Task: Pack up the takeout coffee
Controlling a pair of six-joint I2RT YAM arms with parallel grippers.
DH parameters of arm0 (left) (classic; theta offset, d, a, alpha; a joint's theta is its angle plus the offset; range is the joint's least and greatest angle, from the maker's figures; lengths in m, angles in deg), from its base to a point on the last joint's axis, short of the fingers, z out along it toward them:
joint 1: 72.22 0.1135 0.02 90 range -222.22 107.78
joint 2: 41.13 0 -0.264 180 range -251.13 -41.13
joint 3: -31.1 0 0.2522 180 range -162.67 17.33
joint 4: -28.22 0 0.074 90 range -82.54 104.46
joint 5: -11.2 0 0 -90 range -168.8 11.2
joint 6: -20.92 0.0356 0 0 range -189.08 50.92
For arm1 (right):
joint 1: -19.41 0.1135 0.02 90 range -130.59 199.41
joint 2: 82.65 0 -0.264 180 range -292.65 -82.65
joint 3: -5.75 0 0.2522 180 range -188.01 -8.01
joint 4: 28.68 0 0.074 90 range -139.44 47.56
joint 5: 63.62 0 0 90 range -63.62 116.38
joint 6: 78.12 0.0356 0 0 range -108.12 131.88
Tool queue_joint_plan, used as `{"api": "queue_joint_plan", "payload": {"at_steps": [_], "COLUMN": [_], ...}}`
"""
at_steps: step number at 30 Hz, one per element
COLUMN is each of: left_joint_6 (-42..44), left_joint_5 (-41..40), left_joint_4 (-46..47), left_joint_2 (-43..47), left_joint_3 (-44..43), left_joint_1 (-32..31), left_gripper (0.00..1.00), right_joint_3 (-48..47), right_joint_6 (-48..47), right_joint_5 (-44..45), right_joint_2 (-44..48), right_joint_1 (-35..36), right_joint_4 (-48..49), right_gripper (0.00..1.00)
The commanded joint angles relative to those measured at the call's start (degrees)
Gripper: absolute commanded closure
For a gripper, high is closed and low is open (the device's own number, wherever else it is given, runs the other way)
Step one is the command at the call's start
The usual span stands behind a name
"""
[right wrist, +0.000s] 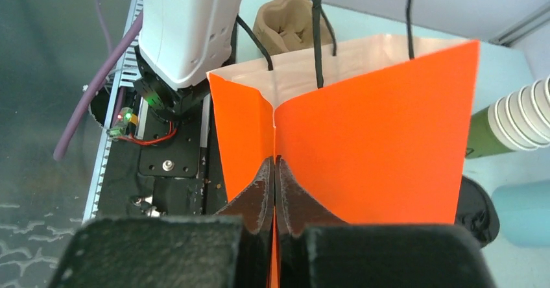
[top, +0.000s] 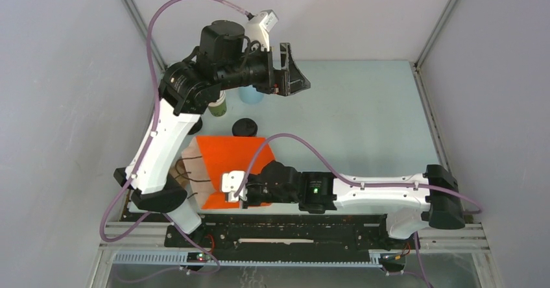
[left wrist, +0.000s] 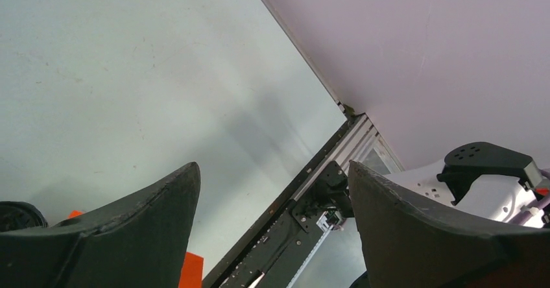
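The takeout coffee shows mainly as its round black lid [top: 244,127], standing on the table just behind the orange paper bag [top: 230,155]. In the right wrist view the lid [right wrist: 478,211] peeks out past the bag's right edge. My right gripper [right wrist: 275,161] is shut on the bag's [right wrist: 376,145] near corner fold, with orange paper pinched between its fingers. The bag is tipped over with its white inside and black cord handles showing. My left gripper [top: 295,69] hangs high above the back of the table, open and empty [left wrist: 272,168], well away from the coffee.
A stack of cream-and-green cups [top: 217,106] and a light blue cup [top: 251,95] stand behind the lid, partly under the left arm. A tan crumpled item [right wrist: 285,22] lies beyond the bag. The black rail [top: 292,233] runs along the near table edge.
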Motion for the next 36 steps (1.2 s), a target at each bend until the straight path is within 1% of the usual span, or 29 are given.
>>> {"api": "queue_joint_plan", "payload": {"at_steps": [1, 4, 6, 8, 12, 14, 19, 21, 23, 26, 29, 32, 36], "left_joint_6": [1.2, 0.5, 0.1, -0.1, -0.4, -0.2, -0.3, -0.3, -0.6, -1.6, -2.1, -2.4, -3.3], "left_joint_5": [-1.9, -3.2, -5.2, -7.5, -10.4, -11.8, -15.4, -16.1, -17.6, -19.0, -17.7, -17.1, -18.4], "left_joint_4": [-0.6, -1.1, -1.1, -1.1, -0.8, -0.7, -0.9, -1.4, -2.7, -4.4, -4.6, -5.3, -7.9], "left_joint_2": [0.6, 1.1, 2.4, 4.2, 7.7, 9.9, 13.9, 14.6, 14.8, 15.0, 15.3, 15.2, 14.5], "left_joint_3": [-4.6, -6.7, -6.8, -6.6, -5.4, -3.3, 4.4, 6.8, 8.5, 12.3, 16.0, 18.9, 22.5], "left_joint_1": [0.4, 0.7, 0.9, 1.7, 3.9, 4.4, 4.6, 4.7, 4.9, 5.5, 6.2, 6.4, 7.7], "left_gripper": [0.11, 0.11, 0.10, 0.10, 0.08, 0.09, 0.09, 0.09, 0.09, 0.09, 0.09, 0.08, 0.07], "right_joint_3": [1.1, 4.1, 6.5, 9.6, 15.3, 18.8, 25.8, 29.0, 31.1, 32.7, 33.0, 32.8, 32.0], "right_joint_6": [2.0, 3.4, 6.0, 9.5, 14.9, 18.8, 22.3, 23.5, 23.8, 24.8, 25.5, 26.7, 28.6], "right_joint_5": [4.5, 8.5, 9.9, 10.1, 10.9, 12.0, 17.1, 20.1, 19.8, 18.4, 16.4, 16.1, 18.8], "right_joint_2": [5.5, 9.6, 13.2, 17.4, 25.2, 29.3, 39.5, 43.6, 46.9, 49.9, 51.8, 52.9, 52.9], "right_joint_1": [-0.7, -1.6, -2.8, -4.5, -7.1, -8.5, -11.9, -14.7, -18.8, -25.9, -31.4, -32.8, -33.4], "right_joint_4": [1.1, 0.9, 0.4, 0.2, -4.0, -5.0, -10.5, -12.2, -13.2, -14.2, -14.8, -15.1, -17.7], "right_gripper": [1.00, 1.00, 1.00, 1.00, 1.00, 1.00, 1.00, 1.00, 1.00, 1.00, 1.00, 1.00, 1.00]}}
